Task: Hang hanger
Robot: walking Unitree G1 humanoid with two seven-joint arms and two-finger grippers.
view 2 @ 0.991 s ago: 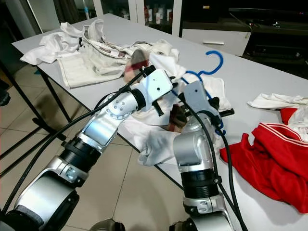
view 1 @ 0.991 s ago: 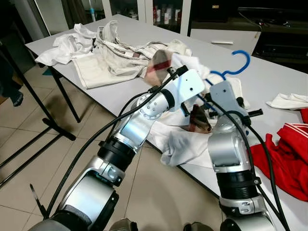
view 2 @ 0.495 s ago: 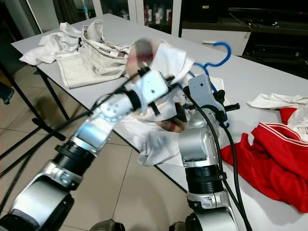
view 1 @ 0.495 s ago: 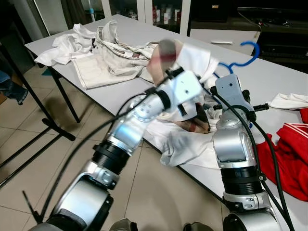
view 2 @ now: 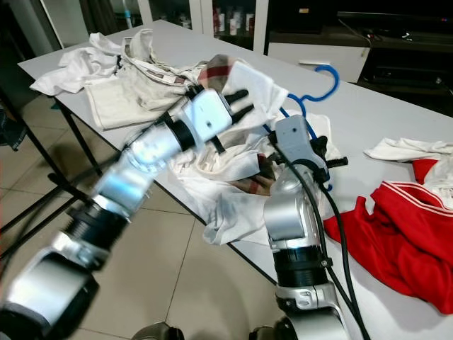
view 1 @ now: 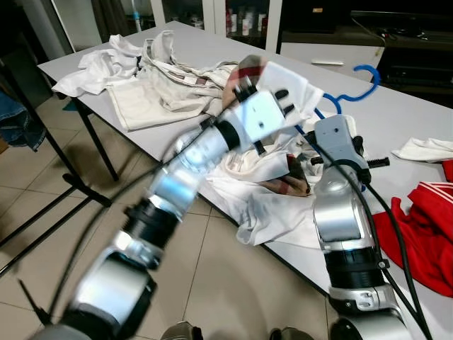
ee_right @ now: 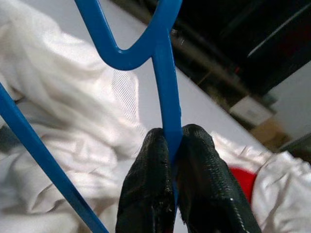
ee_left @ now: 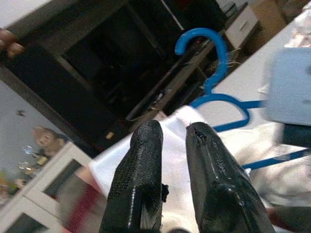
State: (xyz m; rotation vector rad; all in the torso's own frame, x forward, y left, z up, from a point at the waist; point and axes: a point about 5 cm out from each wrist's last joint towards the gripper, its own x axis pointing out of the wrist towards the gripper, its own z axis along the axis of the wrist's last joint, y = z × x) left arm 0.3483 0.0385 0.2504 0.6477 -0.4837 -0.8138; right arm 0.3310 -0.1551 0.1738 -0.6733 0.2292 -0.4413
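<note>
- The blue hanger (ee_right: 165,92) is raised over the middle of the grey desk (view 1: 396,120), its hook (view 1: 359,76) pointing toward the dark cabinets at the far side.
- The right gripper (ee_right: 167,145) has its two black fingers (ee_right: 146,194) pressed together on one of the hanger's shoulder arms, just beside the point where it branches off; no gap shows between fingers and plastic.
- The right arm (view 1: 340,212) rises from the near desk edge, and the hanger's frame runs down behind it into the clothing.
- The left gripper (ee_left: 167,133) is held up above the desk beside the hanger, its fingers (ee_left: 141,170) nearly together with only a narrow slit between them.
- A fold of the white shirt (view 1: 283,81) lies against those fingers; whether it is actually pinched I cannot tell. The left arm is blurred in the head views.
- The shirt shows a checked lining (view 2: 216,71) at its top and drapes down to more white cloth (view 1: 265,209) hanging over the desk's near edge.
- A beige garment (view 1: 152,92) and other pale clothes lie on the desk's far left part.
- A red garment (view 1: 417,234) lies on the right, well apart from the hanger, with a small white cloth (view 1: 425,149) beyond it.
</note>
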